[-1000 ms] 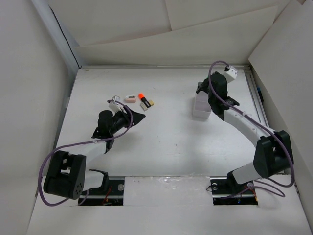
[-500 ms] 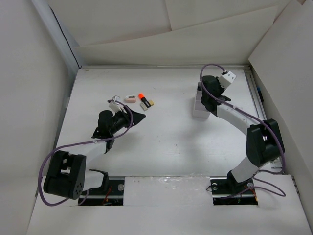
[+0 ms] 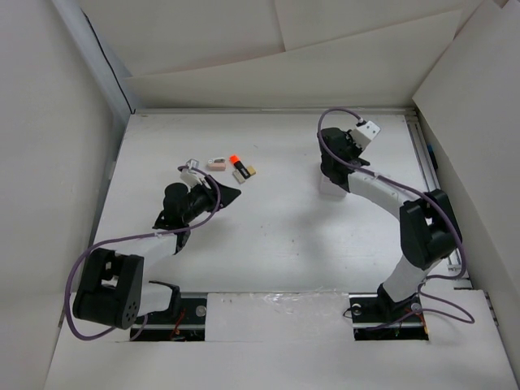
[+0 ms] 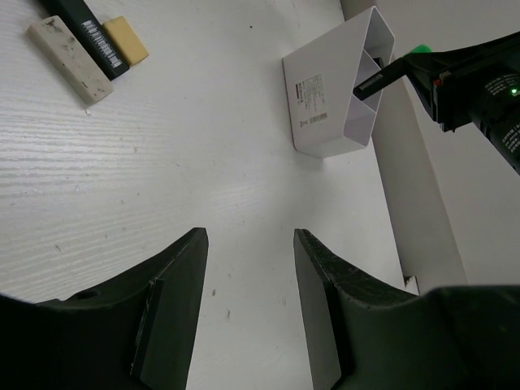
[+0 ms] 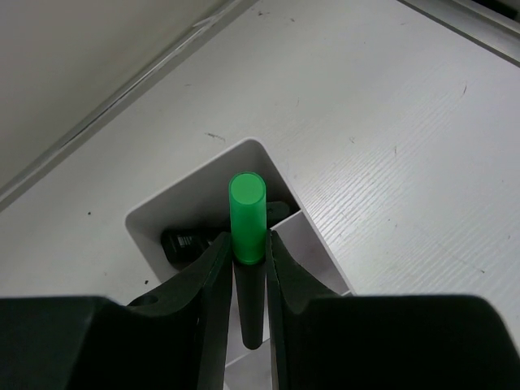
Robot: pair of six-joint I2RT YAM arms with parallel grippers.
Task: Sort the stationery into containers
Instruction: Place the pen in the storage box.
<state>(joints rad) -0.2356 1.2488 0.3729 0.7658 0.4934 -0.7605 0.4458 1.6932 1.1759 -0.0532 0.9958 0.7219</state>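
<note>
The right jaws were closed on a black marker with a green end (image 5: pixel 247 213), poised over the mouth of the white box (image 5: pixel 191 180) at the far right of the worktop (image 3: pixel 276 227). Something dark already lay inside (too shadowed to name). This looked like the drop-off step. The next move called for easing lower and releasing so the marker fell within the walls. The left jaws stood partly open and empty, near the orange-ended marker (image 3: pixel 236 166) and small blocks (image 3: pixel 216 164), not yet sorted.
</note>
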